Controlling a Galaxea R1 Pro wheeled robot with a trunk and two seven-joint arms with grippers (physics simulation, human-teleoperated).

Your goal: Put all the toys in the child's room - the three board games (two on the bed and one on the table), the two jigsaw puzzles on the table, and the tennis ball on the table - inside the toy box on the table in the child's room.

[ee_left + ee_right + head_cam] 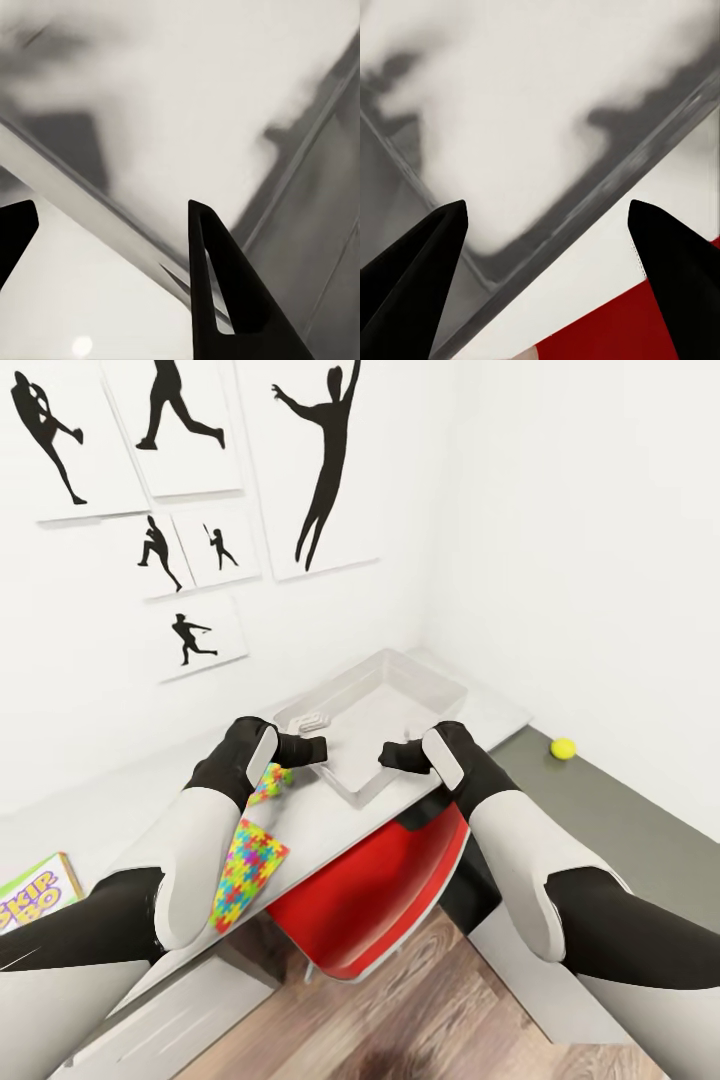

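A clear, empty toy box (385, 718) stands on the white table (330, 828) in the corner. My left gripper (305, 748) is open at the box's left corner, and the left wrist view has the box rim (90, 199) running between its spread fingers (225, 285). My right gripper (395, 757) is open at the near rim, the box edge (585, 206) lying between its fingers (427, 262). Two colourful jigsaw puzzles (245, 865) (268, 785) lie on the table, partly under my left arm. A Skip-Bo board game (35, 895) lies at far left. The yellow tennis ball (563, 748) rests on a grey surface to the right.
A red chair (370, 905) is tucked under the table's front edge, between my arms. White walls meet just behind the box, the left one hung with silhouette posters (320, 460). Wooden floor (420, 1020) lies below.
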